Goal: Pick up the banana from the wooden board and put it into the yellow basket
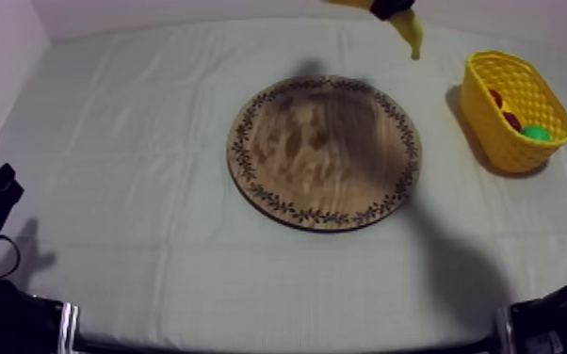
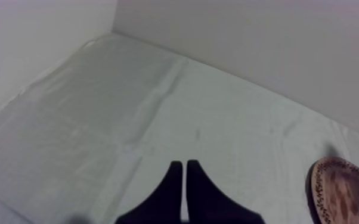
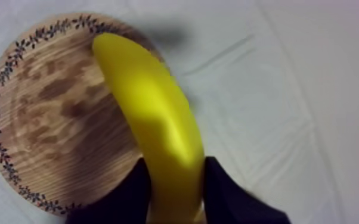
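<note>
Gripping the banana [image 3: 158, 119] high near the desk's far edge, likely to clear the rim of the yellow basket [image 1: 494, 141], the right jaws hover past the wooden board [image 1: 325, 151] while the left jaws sit closed, empty.

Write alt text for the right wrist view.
The right gripper is shut on the banana, holding it in the air. Below lies the round wooden board with its patterned rim, on the grey-white cloth.

No text, label, number or sign can be read anywhere
</note>
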{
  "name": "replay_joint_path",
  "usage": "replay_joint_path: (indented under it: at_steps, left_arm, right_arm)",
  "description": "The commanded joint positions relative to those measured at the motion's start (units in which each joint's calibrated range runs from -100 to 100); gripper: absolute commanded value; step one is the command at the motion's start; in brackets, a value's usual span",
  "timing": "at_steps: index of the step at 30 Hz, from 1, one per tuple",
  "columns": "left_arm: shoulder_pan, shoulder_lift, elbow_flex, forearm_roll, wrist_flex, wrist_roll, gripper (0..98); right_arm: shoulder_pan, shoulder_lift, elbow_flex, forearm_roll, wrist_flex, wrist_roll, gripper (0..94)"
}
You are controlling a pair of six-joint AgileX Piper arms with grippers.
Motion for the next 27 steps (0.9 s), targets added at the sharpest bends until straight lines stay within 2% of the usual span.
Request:
replay_joint_path:
  at_steps: [1, 11, 17, 27]
  left_arm:
    - [0.0, 0.0, 0.0, -0.01, 0.0, 0.0, 0.1]
    - [0.0, 0.0, 0.0, -0.01, 0.0, 0.0, 0.1]
    - [0.0, 0.0, 0.0, -0.01, 0.0, 0.0, 0.1]
    - [0.0, 0.0, 0.0, -0.01, 0.0, 0.0, 0.1]
  right_arm:
    - [0.1, -0.9, -1.1, 0.0, 1.2, -0.1, 17.4]
    - [2.7, -3.4, 1.6, 0.6, 2.0, -2.3, 17.6]
    - [7.7, -4.2, 4.5, 0.3, 2.0, -4.2, 18.6]
    - [17.4, -8.1, 12.2, 0.7, 2.0, -3.3, 20.3]
